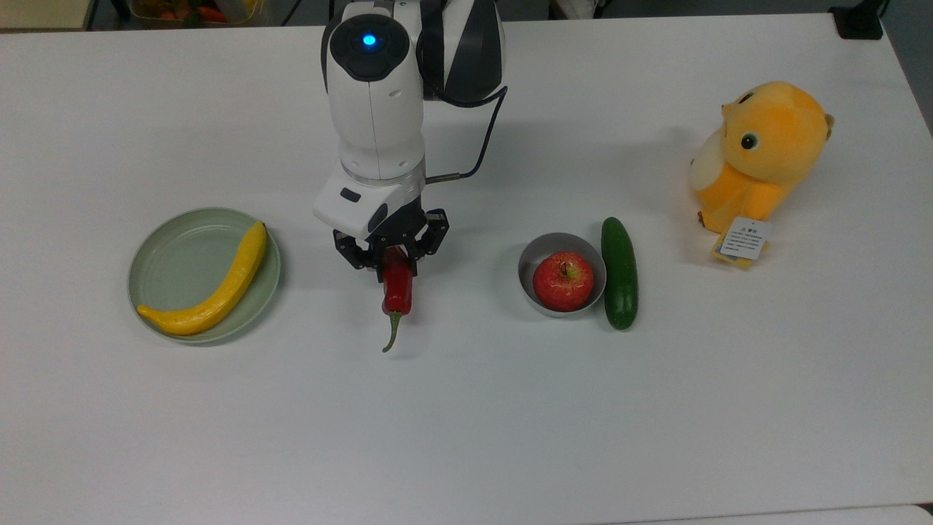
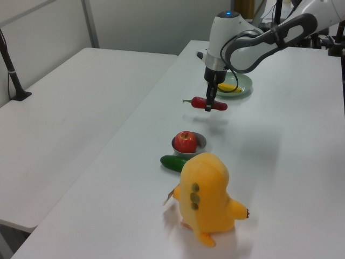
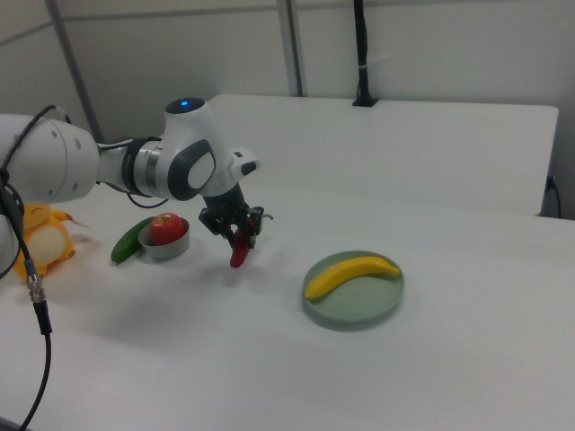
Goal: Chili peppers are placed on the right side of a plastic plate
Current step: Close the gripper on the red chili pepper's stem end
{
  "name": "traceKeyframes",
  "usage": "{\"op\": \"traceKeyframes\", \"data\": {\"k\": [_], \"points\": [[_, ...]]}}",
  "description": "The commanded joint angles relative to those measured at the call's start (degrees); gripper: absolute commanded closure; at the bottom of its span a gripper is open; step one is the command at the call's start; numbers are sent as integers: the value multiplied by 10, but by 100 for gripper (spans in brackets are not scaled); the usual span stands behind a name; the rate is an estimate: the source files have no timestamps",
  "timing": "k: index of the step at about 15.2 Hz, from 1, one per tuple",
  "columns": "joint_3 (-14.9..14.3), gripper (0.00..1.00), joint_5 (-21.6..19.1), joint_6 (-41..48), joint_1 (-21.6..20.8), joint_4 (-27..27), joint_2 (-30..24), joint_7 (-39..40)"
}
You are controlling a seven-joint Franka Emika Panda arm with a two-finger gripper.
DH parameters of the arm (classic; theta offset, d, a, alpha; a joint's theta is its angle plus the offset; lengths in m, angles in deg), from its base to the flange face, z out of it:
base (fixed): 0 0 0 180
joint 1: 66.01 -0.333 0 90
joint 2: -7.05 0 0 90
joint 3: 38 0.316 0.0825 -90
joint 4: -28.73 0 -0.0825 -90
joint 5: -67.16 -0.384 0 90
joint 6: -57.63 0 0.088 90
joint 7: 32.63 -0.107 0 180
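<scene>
From the top view, the wrist covers the chili peppers' [image 1: 397, 288] upper end, so I can't see where the fingers [image 1: 380, 257] meet it. Plush toy's [image 3: 40, 241] cut by arm in the right view; its tag text [image 1: 743, 239] too small to read.

You will find nothing you can read here. The one printed item is the small white paper tag [image 1: 745, 238] hanging from the orange plush toy [image 1: 760, 149] at the top view's right; it carries a small mark and several lines of fine print, but you cannot make out any word, number or brand on it.
</scene>
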Motion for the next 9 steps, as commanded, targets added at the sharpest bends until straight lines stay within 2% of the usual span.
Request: {"op": "traceKeyframes", "data": {"k": [1, 9], "points": [[-1, 100, 0, 16, -3, 10, -15, -5], [-1, 100, -2, 24, 0, 8, -27, -3]]}}
